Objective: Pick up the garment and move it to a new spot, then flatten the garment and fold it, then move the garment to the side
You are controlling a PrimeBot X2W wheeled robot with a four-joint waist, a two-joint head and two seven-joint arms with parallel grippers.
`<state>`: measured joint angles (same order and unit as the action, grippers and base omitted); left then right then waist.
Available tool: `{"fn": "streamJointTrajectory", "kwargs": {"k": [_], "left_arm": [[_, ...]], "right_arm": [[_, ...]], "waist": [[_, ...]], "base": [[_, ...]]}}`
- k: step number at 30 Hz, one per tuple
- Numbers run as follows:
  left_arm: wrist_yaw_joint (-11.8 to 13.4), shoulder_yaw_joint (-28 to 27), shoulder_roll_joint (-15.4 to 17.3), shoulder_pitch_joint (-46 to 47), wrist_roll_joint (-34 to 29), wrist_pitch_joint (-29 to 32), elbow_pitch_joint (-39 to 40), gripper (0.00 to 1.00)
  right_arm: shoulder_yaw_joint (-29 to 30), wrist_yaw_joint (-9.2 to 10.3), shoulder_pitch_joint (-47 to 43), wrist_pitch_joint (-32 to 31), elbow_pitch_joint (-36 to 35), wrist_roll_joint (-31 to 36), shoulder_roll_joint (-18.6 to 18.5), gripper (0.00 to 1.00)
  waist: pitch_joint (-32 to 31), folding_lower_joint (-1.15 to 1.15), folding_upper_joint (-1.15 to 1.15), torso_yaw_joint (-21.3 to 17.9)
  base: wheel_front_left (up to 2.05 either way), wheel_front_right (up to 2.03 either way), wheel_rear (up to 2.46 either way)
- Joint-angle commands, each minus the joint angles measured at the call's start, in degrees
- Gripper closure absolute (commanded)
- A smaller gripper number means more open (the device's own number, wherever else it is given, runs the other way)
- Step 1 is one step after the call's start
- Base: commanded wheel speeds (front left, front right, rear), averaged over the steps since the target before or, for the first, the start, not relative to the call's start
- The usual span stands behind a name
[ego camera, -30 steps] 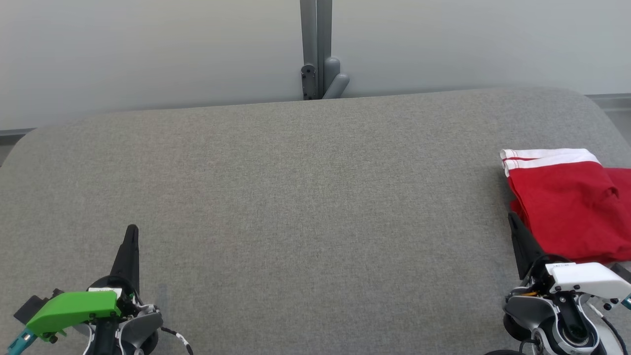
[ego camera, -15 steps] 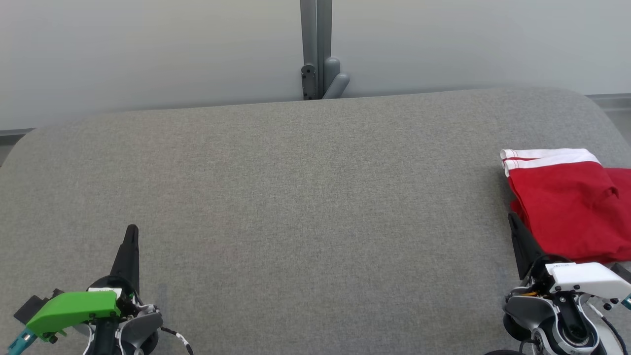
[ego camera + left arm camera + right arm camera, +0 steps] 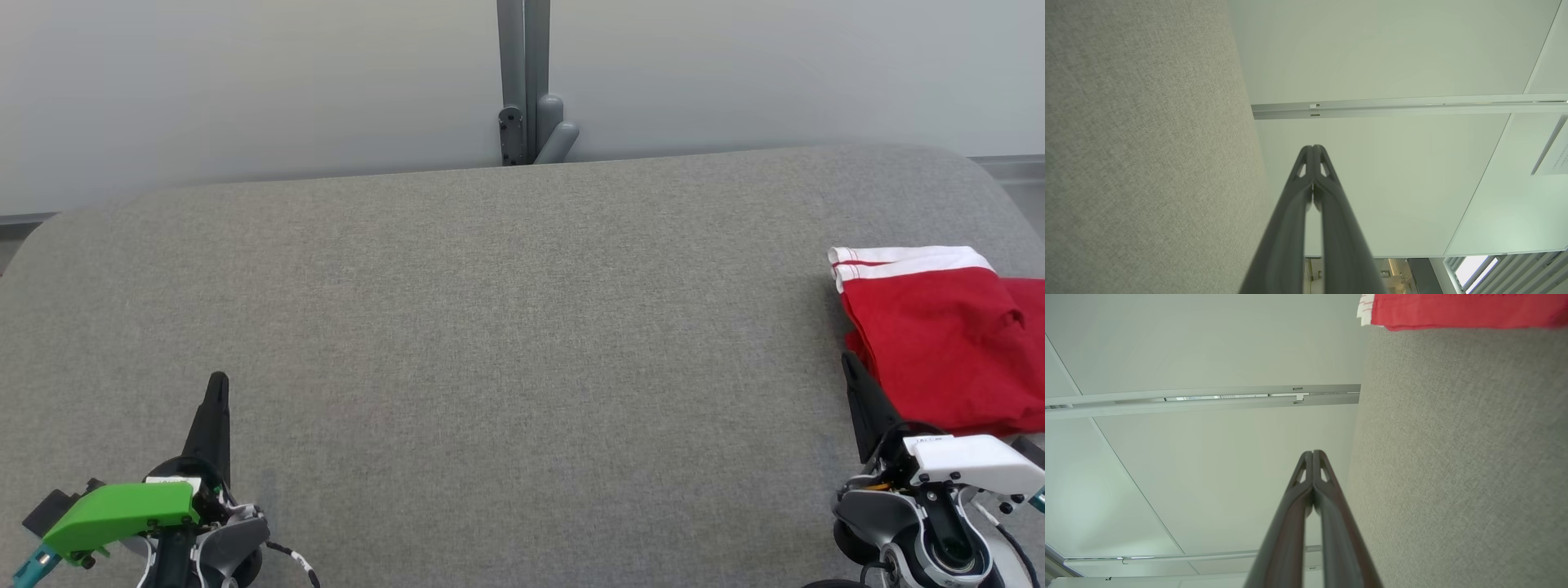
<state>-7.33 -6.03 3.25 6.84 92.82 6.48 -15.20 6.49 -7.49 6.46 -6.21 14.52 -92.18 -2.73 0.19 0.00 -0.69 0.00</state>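
Folded red shorts [image 3: 939,343] sit at the far right of the grey counter [image 3: 522,327]; left gripper [image 3: 217,382] and right gripper [image 3: 847,359] both have jaws pinched closed and empty, so the likely risk is the right one, just beside the cloth, snagging it and wrecking the fold.

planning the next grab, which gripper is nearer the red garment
Right. The right gripper sits just left of the red garment; the left gripper is far off across the grey padded surface.
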Motion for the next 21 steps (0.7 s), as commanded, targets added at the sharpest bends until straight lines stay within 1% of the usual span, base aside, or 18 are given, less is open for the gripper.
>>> {"fn": "streamJointTrajectory", "kwargs": {"k": [1,21], "left_arm": [[-0.3,-0.3,0.2,1.0,-0.1,0.2,0.1,1.0],[-0.3,-0.5,0.0,1.0,-0.3,0.3,0.1,1.0]], "right_arm": [[0.1,0.0,0.6,-0.1,0.1,-0.3,-0.3,1.0],[0.1,0.0,0.6,-0.1,0.1,-0.3,-0.3,1.0]], "waist": [[0.0,0.0,0.69,0.0],[0.0,0.0,0.69,0.0]], "base": [[0.0,0.0,0.0],[0.0,0.0,0.0]]}}
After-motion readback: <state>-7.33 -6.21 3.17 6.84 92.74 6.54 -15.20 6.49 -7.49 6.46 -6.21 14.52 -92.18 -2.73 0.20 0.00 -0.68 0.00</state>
